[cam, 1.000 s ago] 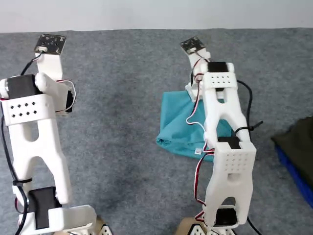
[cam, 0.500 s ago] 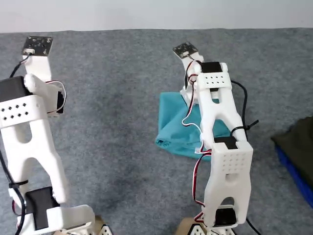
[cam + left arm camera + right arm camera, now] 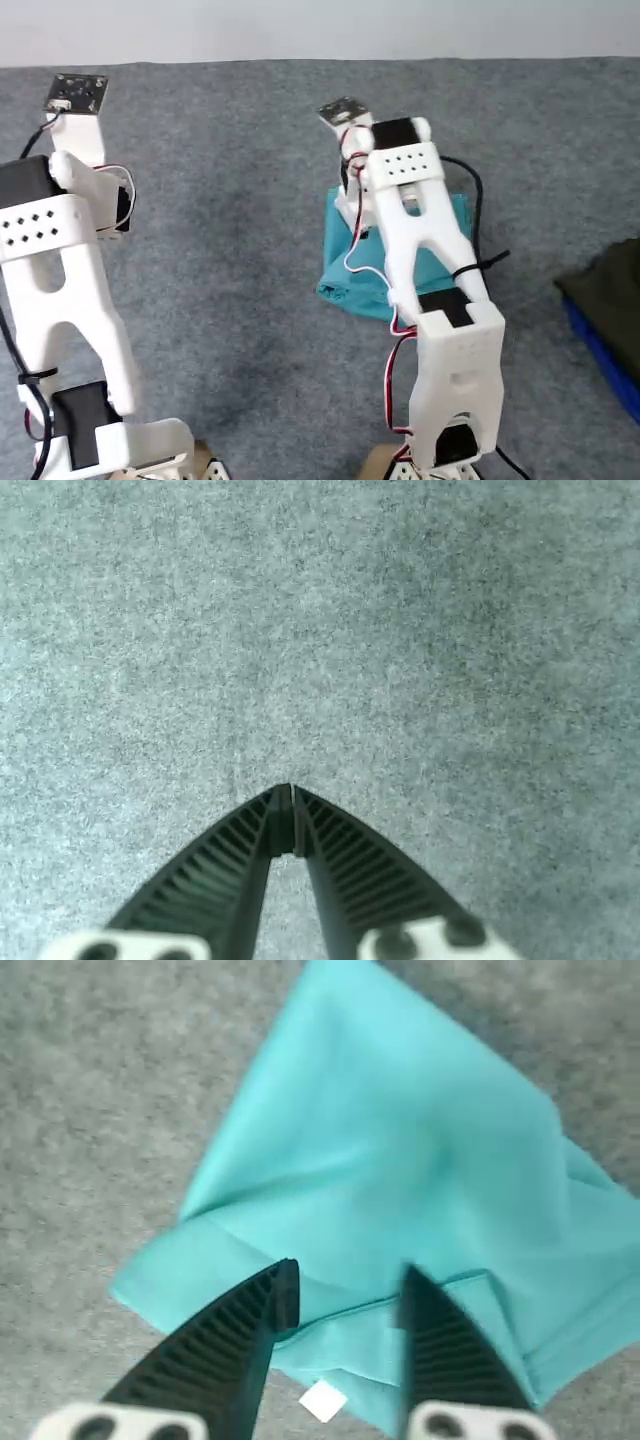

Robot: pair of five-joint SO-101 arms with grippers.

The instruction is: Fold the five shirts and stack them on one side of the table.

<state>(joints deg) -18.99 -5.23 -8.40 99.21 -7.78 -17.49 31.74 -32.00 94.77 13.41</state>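
White tag (image 3: 322, 1400) on teal shirt (image 3: 400, 1160), print unreadable

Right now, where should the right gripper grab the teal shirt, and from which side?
Probably the layered edge beside the white tag: the folds stack there, giving something to pinch. The teal shirt lies flat on the table, so come straight down from above; the right gripper is half open and closing over that edge.
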